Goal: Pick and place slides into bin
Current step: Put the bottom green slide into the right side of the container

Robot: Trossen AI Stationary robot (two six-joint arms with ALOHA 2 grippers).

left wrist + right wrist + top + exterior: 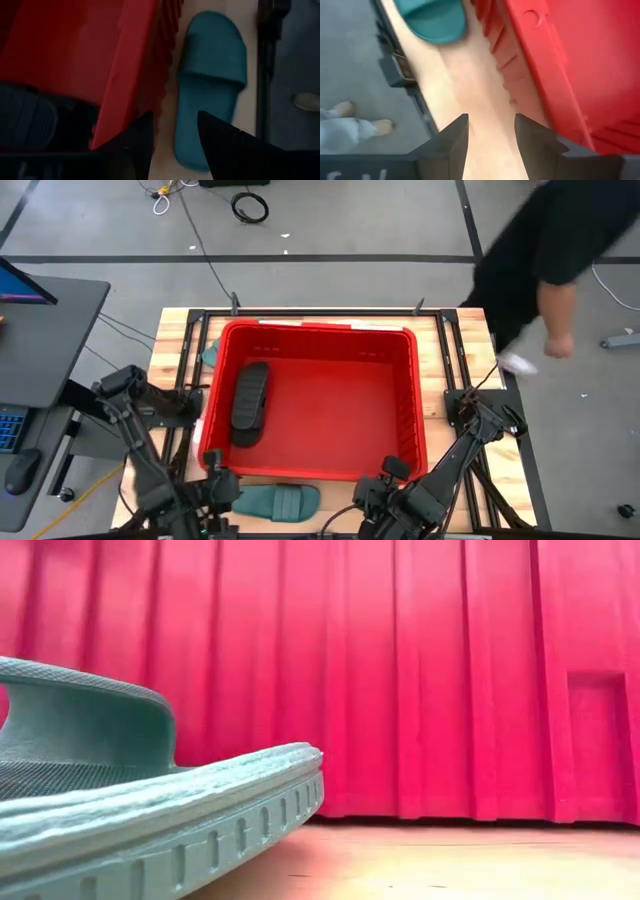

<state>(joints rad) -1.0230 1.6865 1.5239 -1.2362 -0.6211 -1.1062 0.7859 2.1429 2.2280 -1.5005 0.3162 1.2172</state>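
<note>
Teal slide (279, 502) at near counter edge beside bin (312, 332): likely light, flexible, grippy; best pinched by strap. Left tool (174, 132) and right tool (491, 131) both open, empty.

Left wrist view dim, murky; low view soft-focused up close; moving person (545, 250) blurred.

The bin (318, 395) is red plastic, slightly shiny, its outer walls moulded in upright ribs. The teal slide (276, 502) by the near edge of the tabletop looks like matt rubber: a fine stippled grain on its strap, a row of small notches pressed along the sole's side. The black slide (249, 402) inside the bin is matt too, with a ridged tread on its sole. The tabletop (452, 355) is pale bare wood, plank grain showing, framed in dark metal rails. The left end effector (172, 145) has dull black fingers.
</note>
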